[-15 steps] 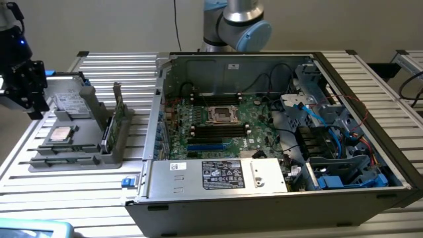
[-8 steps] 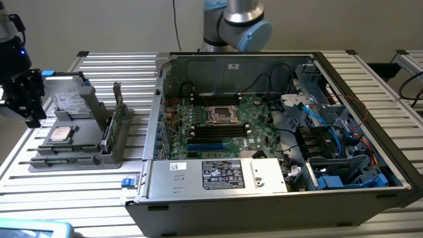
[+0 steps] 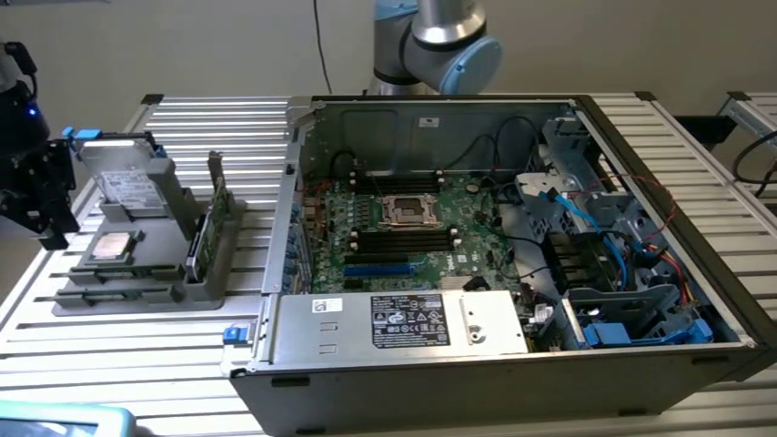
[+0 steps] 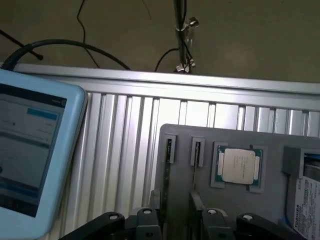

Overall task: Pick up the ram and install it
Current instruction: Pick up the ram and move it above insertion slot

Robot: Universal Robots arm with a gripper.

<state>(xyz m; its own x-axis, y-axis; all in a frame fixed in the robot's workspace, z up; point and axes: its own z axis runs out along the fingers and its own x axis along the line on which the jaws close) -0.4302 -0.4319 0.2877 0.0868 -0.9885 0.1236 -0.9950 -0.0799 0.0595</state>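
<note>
Hand [image 4: 175, 202] empty and part open, above tray's [image 4: 235, 137] slotted end; ram [image 4: 196, 162] seemingly stands edge-up there so the hand can straddle it.

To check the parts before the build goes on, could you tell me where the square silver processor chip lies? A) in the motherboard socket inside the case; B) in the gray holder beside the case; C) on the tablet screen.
B: the processor chip lies flat in a recess of the gray holder, which stands on the exterior view's left of the open case.
</note>
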